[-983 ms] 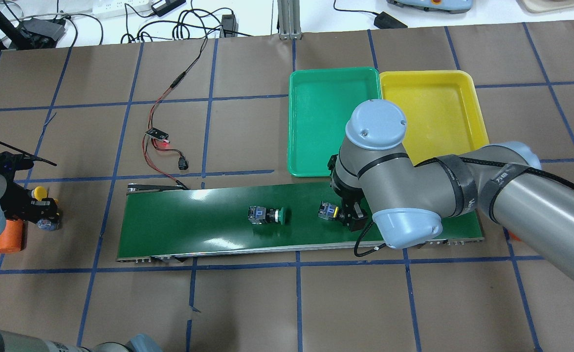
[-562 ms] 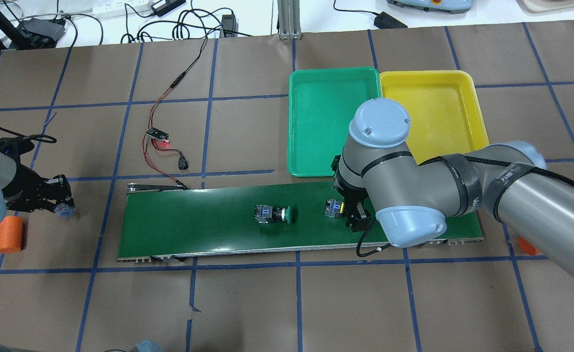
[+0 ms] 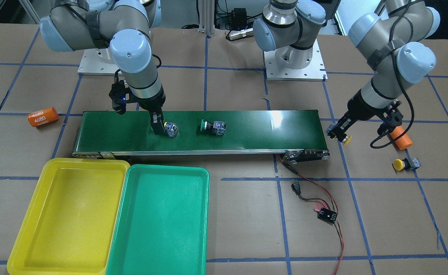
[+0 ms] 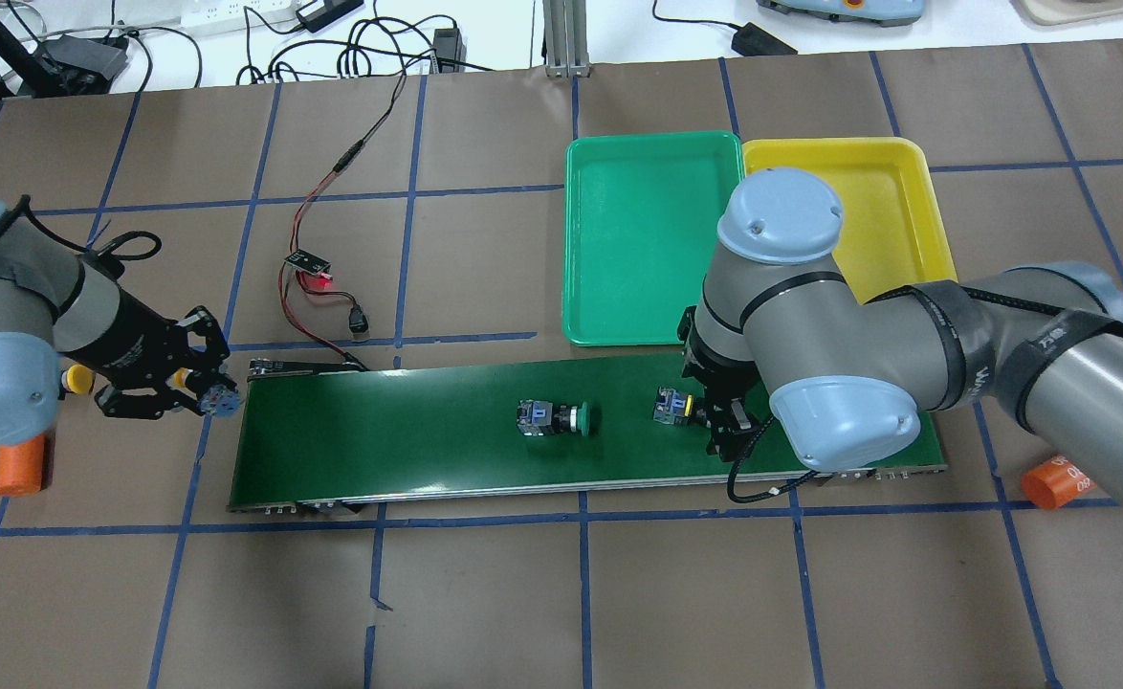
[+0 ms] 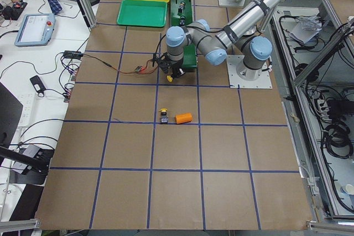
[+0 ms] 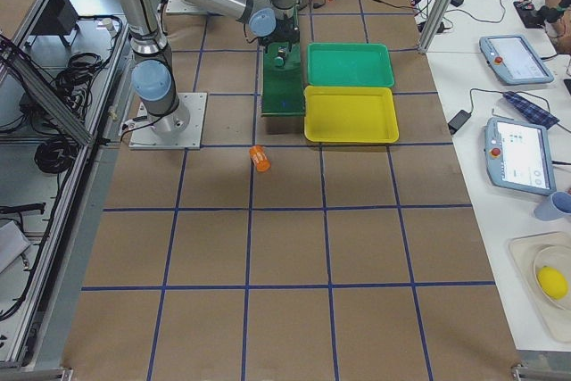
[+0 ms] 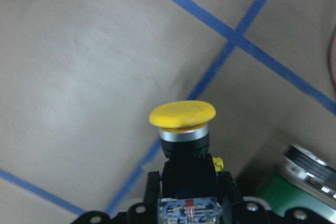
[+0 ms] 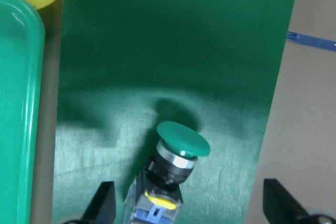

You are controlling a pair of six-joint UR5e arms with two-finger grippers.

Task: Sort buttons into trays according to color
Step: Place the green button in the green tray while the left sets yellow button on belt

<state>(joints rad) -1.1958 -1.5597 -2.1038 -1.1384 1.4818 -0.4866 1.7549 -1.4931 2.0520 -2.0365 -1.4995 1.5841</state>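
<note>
My left gripper [image 4: 206, 390] is shut on a yellow button [image 7: 182, 115] and holds it above the table, just off the left end of the conveyor belt [image 4: 408, 440]. My right gripper [image 8: 191, 205] is open and low over the belt, its fingers on either side of a green button [image 8: 181, 148] that lies on the belt [image 4: 671, 407]. A second green button [image 4: 557, 418] lies on the belt's middle. A second yellow button [image 3: 405, 164] lies on the table behind the left arm. The green tray [image 4: 652, 239] and the yellow tray [image 4: 868, 191] stand side by side beyond the belt, with nothing in them.
One orange cylinder [image 4: 18, 464] lies by the left arm, another [image 4: 1054, 483] to the right of the belt. A small circuit board with red and black wires [image 4: 308, 263] lies beyond the belt's left end. My right arm's wrist overhangs the trays' near edges.
My left gripper has moved right to the belt's left end with the yellow button in it. Both green buttons have drifted right along the belt, and my right gripper has moved right with them.
</note>
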